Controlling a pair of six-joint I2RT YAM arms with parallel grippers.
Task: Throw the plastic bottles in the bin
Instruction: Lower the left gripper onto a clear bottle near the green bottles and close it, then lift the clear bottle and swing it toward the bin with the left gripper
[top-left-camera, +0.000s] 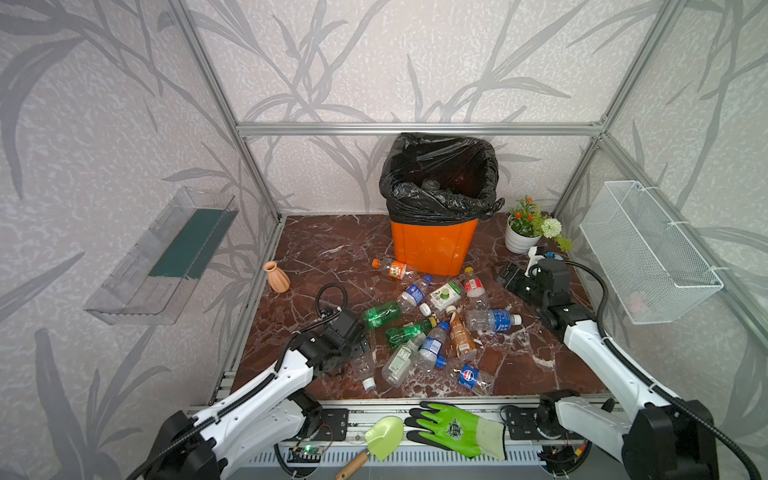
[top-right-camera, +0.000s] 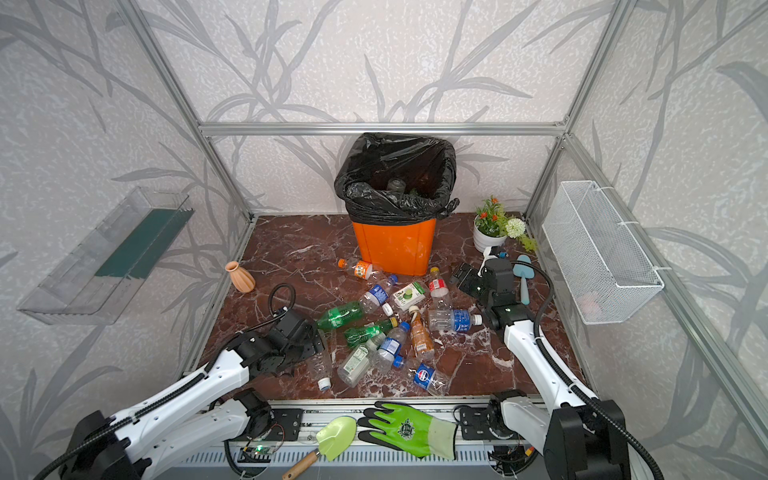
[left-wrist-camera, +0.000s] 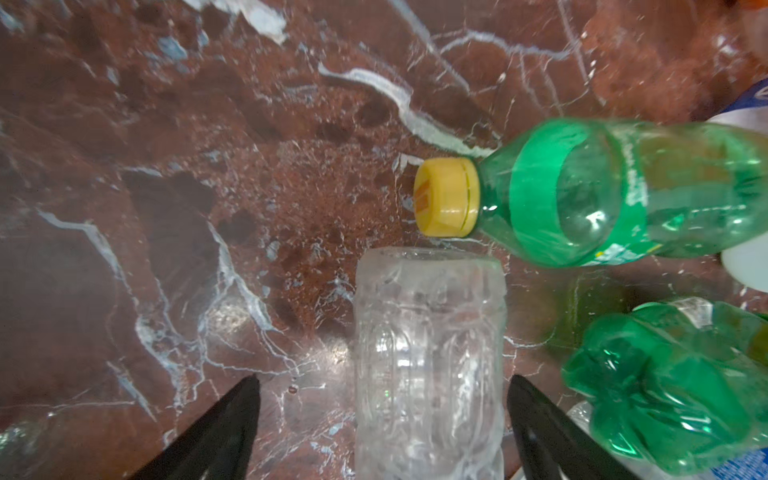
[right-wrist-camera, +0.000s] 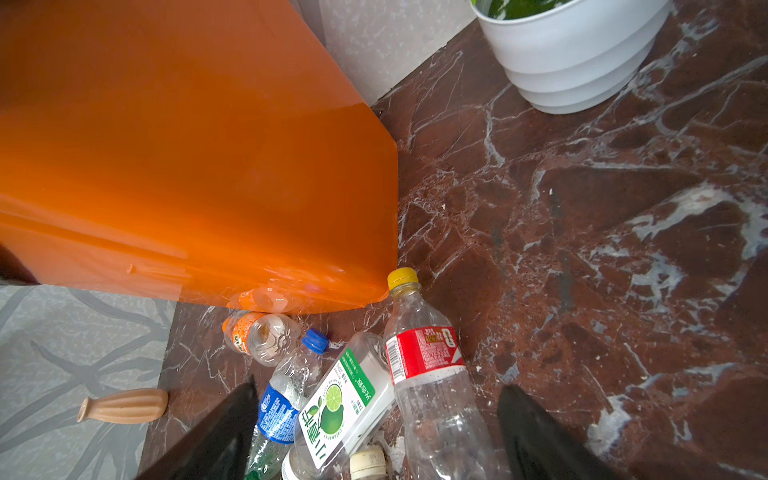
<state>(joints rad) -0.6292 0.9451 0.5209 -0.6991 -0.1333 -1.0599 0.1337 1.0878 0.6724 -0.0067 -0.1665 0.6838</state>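
Your surface (top-left-camera: 316, 249): red marble, wallpapered booth (top-left-camera: 415, 62). Clear bottle (left-wrist-camera: 430, 361) lies front-to-back, cap (top-left-camera: 368, 384) frontward; left gripper (left-wrist-camera: 384, 376) spread around it, right gripper (right-wrist-camera: 379, 384) spread too.

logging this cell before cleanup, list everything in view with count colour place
table: one, red-brown marble, cell floor
bin: one, orange with black bag, back middle
plastic bottles: about twelve, clear, green or amber, lying before the bin; more inside it
vase: one, terracotta, left edge
flower pot: one, white, right of the bin
wire basket: one, white, right wall
wall tray: one, clear, left wall
glove: one, green, front rail
green trowel: one, front rail
blue trowel: one, table's right edge
left pincer: one, black, open, astride a clear bottle
right pincer: one, black, open, above bottles near the bin
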